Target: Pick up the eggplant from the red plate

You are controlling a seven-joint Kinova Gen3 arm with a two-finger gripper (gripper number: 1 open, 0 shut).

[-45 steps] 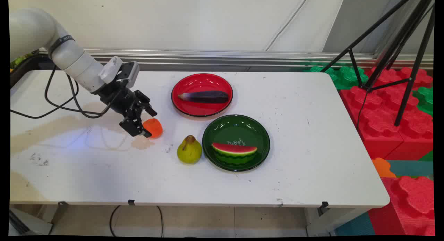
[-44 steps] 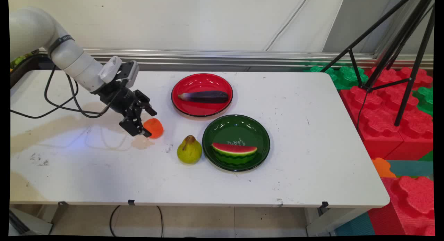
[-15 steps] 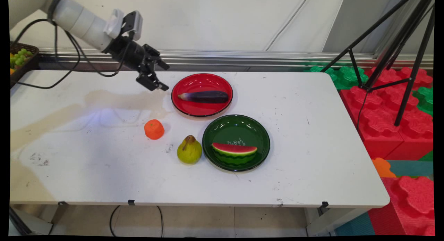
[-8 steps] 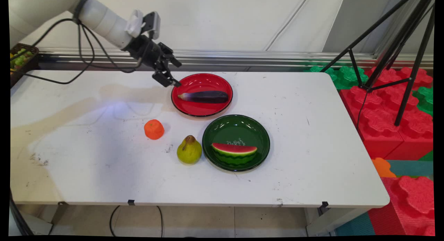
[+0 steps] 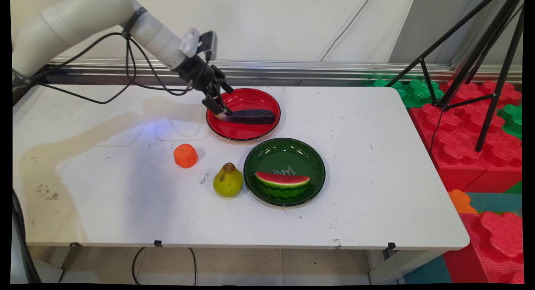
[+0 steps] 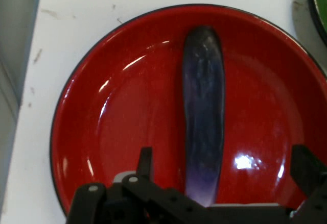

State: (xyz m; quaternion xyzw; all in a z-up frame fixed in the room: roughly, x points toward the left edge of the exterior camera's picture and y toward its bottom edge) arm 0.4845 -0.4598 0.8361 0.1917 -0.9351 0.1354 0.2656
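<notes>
Since three seconds ago, the gripper (image 5: 220, 101) has been lifted away from the orange fruit (image 5: 185, 155) and carried over to the red plate (image 5: 250, 134). It is now held low over the plate's left side, at the pale end of the purple eggplant (image 5: 250, 116). In the hand view, the gripper (image 6: 225, 170) is seen wide open, with one finger on each side of the eggplant (image 6: 204, 117), and nothing is held. The eggplant is laid flat across the middle of the red plate (image 6: 117, 106). The orange fruit is left alone on the white table (image 5: 376, 177). A pear (image 5: 228, 181) is stood just beside the green plate (image 5: 284, 154), and a watermelon slice (image 5: 282, 182) is laid in that plate.
</notes>
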